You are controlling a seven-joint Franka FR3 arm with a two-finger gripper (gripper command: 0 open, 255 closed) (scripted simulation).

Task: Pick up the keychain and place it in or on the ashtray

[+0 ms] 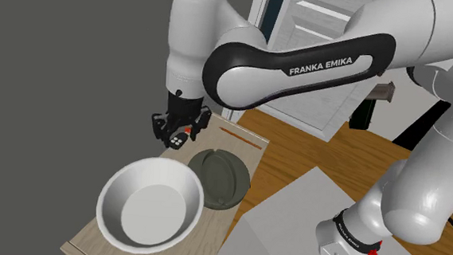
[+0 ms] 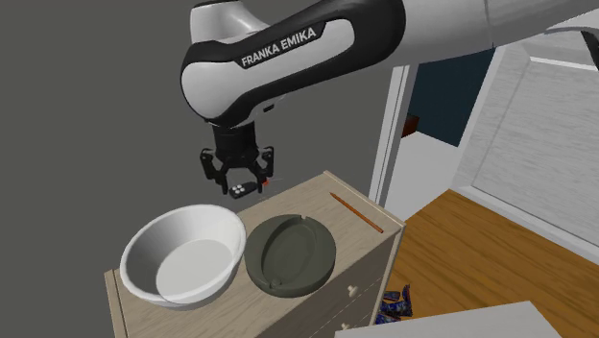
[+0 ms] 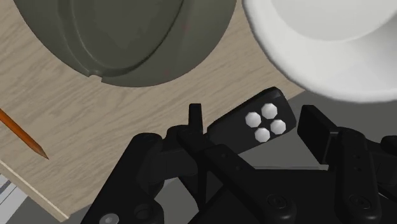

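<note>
My black gripper hangs just above the wooden cabinet top, shut on the keychain, a black fob with small white buttons. The fob sits slanted between the two fingers, lifted off the wood. The ashtray is a dark grey-green round dish with notches in its rim. It lies on the cabinet top close to the gripper, toward the stand in the shoulder view.
A large white bowl stands beside the ashtray and touches it. A thin brown pencil lies near the cabinet's far edge. A white door stands behind.
</note>
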